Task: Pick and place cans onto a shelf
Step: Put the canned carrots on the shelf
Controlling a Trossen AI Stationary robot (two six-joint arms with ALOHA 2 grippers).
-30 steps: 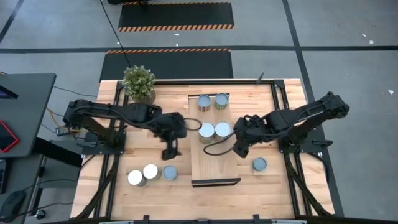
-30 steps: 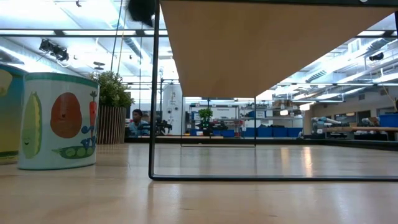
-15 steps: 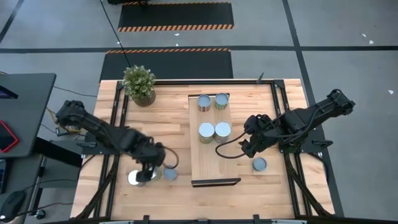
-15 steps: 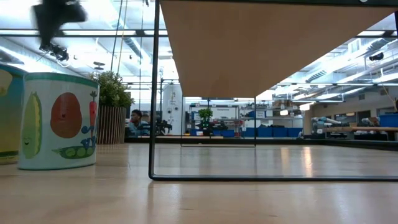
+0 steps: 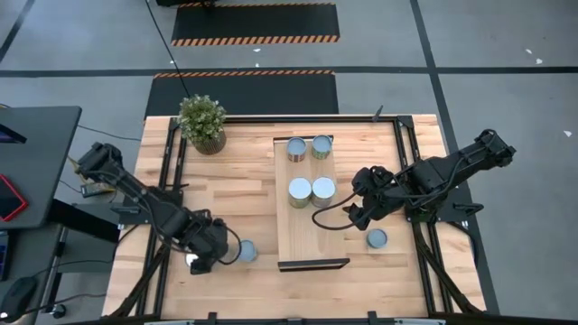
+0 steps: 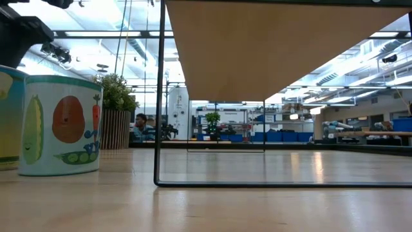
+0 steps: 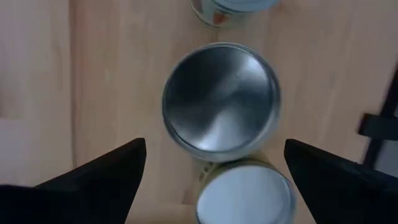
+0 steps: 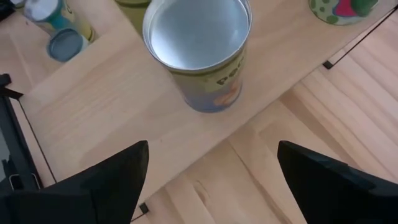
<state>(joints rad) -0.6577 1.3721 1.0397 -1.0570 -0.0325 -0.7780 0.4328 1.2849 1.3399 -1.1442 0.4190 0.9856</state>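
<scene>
Your overhead picture is evenly lit and sharp, with only soft shadows under the arms on the bench (image 5: 235, 181). At bench height, bright ceiling strip lights glare behind the shelf (image 6: 283, 45), whose underside reads in shade, and the bench surface shows a pale sheen. The printed can (image 6: 59, 125) near that camera looks slightly soft. On your left wrist, the dark fingers (image 7: 93, 177) are blurred and the silvery can top (image 7: 221, 99) shows a dull reflection.

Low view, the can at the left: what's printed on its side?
The can is white with cartoon vegetables: corn, tomato, carrot and pea pod, under a teal rim. The low view shows it best.
</scene>
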